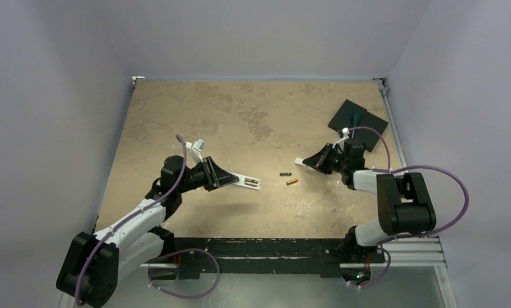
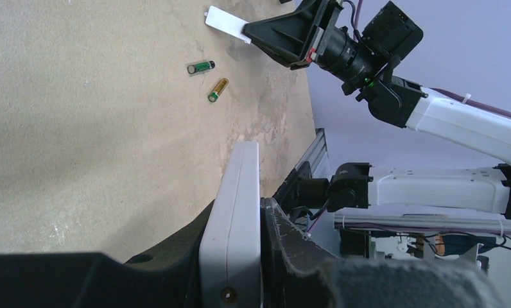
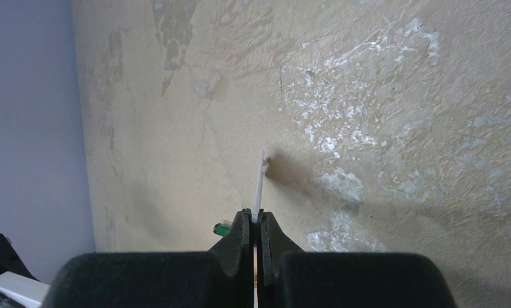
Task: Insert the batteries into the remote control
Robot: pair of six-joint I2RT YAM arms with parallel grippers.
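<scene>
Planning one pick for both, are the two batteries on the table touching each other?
Apart. The left wrist view shows a strip of table between the dark battery and the gold battery.

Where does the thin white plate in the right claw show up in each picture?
Top: the plate lies right of centre, at the tip of the right claw.
Left wrist: top centre, sticking out of the right claw.
Right wrist: centre, seen edge-on, rising from the right claw.
Shared landmark: the right claw, pinching the plate in all three.
</scene>
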